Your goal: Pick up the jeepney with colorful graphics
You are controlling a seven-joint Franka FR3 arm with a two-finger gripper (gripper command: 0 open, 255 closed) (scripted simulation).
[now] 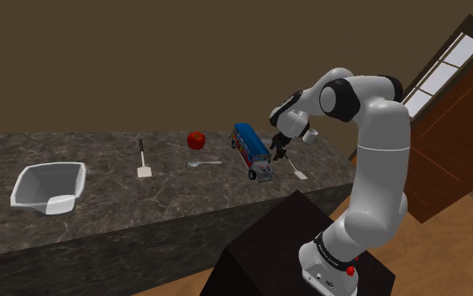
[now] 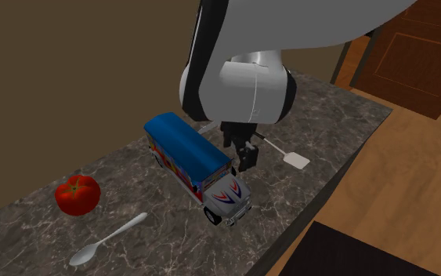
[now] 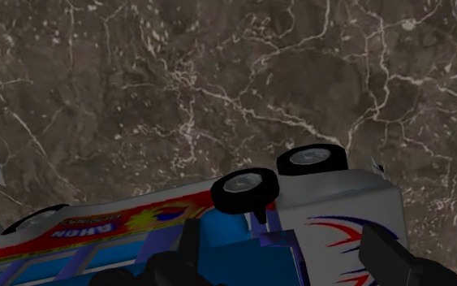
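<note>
The jeepney [image 1: 252, 151] [image 2: 195, 161] [image 3: 332, 215] stood upright on its wheels on the table [image 1: 108, 210], close to the front edge and toward the end by the stand, with its nose angled toward that edge. The jaws were apart, positioned over the jeepney's hood end on the side facing a spatula [image 2: 295, 161]. Contact with the body could not be determined. A tomato [image 2: 78, 194] and a spoon [image 2: 105, 241] lay on the jeepney's other side, the spoon nearer the front edge. A bin [image 1: 48, 187] sat well apart, toward the opposite end.
</note>
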